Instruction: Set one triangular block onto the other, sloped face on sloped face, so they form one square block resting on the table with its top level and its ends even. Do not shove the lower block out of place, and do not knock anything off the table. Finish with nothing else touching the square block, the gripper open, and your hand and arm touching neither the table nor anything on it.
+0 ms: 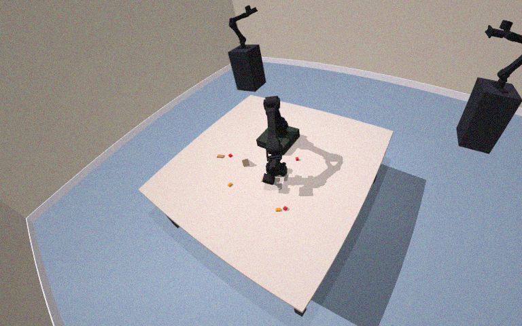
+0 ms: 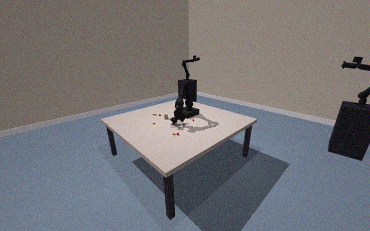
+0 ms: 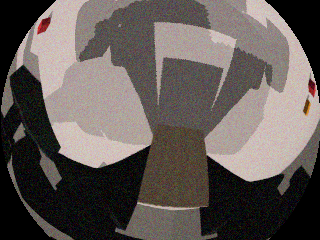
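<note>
The gripper (image 1: 268, 178) is low over the table (image 1: 250, 238), and its fingers are closed on a brown triangular block (image 3: 175, 167), seen between them in the wrist view. The second triangular block (image 1: 245, 162) lies on the table to the arm's side, apart from the gripper. Small red and orange pieces are scattered around, one orange piece (image 1: 230, 184) nearby.

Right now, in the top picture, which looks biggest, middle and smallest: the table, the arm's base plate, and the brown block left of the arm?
1. Table
2. Base plate
3. Brown block
</note>
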Controlling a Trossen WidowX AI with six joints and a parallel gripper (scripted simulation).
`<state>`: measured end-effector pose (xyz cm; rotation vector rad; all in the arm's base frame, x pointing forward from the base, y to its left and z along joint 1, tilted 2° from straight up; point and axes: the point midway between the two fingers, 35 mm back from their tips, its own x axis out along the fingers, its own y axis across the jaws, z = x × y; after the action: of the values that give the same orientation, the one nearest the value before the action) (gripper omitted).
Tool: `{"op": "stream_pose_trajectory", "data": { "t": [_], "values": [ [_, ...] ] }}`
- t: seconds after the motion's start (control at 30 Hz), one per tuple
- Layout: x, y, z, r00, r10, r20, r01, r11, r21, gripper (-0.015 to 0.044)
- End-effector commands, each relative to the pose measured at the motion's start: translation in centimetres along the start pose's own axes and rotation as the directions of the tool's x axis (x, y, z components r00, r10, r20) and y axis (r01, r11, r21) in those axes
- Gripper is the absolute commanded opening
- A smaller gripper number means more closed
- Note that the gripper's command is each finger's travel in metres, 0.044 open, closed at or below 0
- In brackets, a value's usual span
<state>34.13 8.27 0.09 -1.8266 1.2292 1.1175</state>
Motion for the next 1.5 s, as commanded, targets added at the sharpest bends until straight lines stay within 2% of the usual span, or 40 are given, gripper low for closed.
{"op": "stream_pose_trajectory", "data": {
  "t": [0.0, 0.33, 0.67, 1.1, 1.47],
  "values": [
    [-0.2, 0.0, -0.6, 0.998, -0.001, 0.068, 0.001, 1.000, 0.001, 0.0000],
    [-0.7, 0.0, -2.3, 0.948, -0.001, 0.319, 0.001, 1.000, 0.001, 0.0000],
    [-0.7, 0.0, -4.1, 0.836, -0.001, 0.549, 0.001, 1.000, 0.001, 0.0000],
    [-0.1, 0.0, -6.4, 0.610, -0.001, 0.792, 0.000, 1.000, 0.001, 0.0000],
    [0.9, 0.1, -7.9, 0.380, 0.000, 0.925, -0.001, 1.000, 0.000, 0.0000]
  ]
}}
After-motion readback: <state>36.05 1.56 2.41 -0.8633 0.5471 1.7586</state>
